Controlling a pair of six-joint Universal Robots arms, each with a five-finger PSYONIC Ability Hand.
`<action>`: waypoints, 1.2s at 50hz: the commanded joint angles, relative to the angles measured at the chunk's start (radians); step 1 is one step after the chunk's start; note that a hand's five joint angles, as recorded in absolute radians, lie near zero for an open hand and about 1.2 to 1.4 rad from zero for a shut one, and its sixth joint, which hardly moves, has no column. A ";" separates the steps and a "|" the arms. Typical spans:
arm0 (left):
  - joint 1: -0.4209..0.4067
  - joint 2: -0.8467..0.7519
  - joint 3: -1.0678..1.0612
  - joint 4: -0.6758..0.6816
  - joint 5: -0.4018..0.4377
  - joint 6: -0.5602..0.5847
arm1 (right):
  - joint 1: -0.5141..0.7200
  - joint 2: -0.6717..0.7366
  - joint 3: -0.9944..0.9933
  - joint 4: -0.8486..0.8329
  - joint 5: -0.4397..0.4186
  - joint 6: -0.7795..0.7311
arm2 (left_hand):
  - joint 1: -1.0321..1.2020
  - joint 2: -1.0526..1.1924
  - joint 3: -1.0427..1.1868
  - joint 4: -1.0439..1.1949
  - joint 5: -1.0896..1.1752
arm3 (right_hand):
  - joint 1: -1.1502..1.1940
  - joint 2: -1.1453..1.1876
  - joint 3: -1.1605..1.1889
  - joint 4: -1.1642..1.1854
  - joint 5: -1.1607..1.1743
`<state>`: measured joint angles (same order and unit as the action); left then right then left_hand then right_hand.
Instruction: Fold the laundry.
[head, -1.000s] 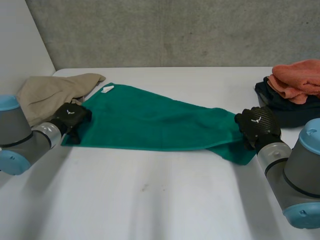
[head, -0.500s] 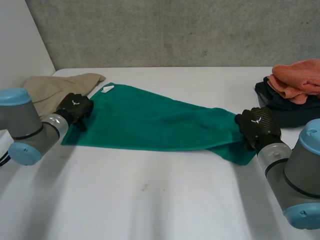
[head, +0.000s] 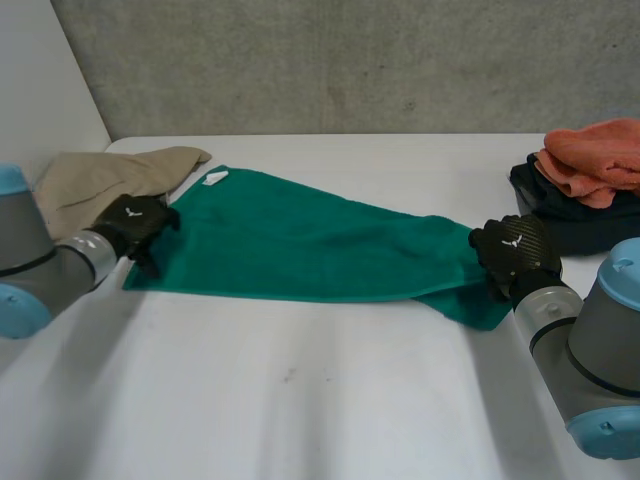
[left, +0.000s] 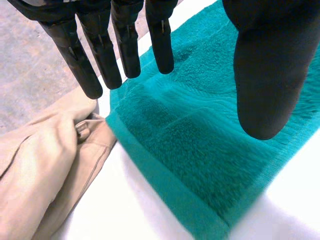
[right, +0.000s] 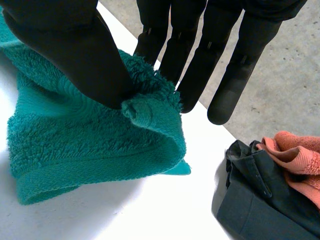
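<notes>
Presently holding the green towel stretched along the middle of the white table, gripped at one end only. On the right, pinching a bunched corner between the thumb and straight fingers of the right hand, probably to anchor that end and have it ready for carrying over. On the left, hovering the left hand over the opposite short edge with fingers straight and spread wide from the thumb, gripping nothing; likely lining up for the near corner. Worth minding the beige garment just beside that edge, touching or nearly so, easy to snag along with the towel. Likewise tight on the right: a dark garment topped by an orange cloth, near the pinched corner. Plenty of bare table toward the robot, so probably best folding across that way.
</notes>
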<state>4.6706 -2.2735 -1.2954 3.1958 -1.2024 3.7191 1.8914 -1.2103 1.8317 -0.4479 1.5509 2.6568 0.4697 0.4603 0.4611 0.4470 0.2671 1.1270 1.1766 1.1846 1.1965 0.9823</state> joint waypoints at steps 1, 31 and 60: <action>0.022 0.065 -0.119 -0.007 0.007 0.013 | 0.002 0.000 0.003 0.002 0.000 0.000 | -0.001 0.009 0.008 0.022 0.027 | 0.269 0.220 0.212 0.200 0.239; 0.013 -0.115 0.060 0.068 -0.003 0.028 | 0.003 0.021 0.009 -0.002 0.000 -0.029 | 0.084 0.094 0.093 0.107 0.112 | 0.269 0.220 0.212 0.200 0.239; -0.052 -0.216 0.188 0.213 -0.011 0.018 | 0.002 0.020 0.011 0.000 0.002 -0.031 | 0.399 0.408 0.407 0.421 0.427 | 0.269 0.220 0.212 0.200 0.239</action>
<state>4.6213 -2.4896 -1.1053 3.4149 -1.2124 3.7358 1.8929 -1.1895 1.8424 -0.4480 1.5526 2.6273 0.7784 0.7800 0.7801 0.7803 0.2894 1.1270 1.1766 1.1914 1.1968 0.9823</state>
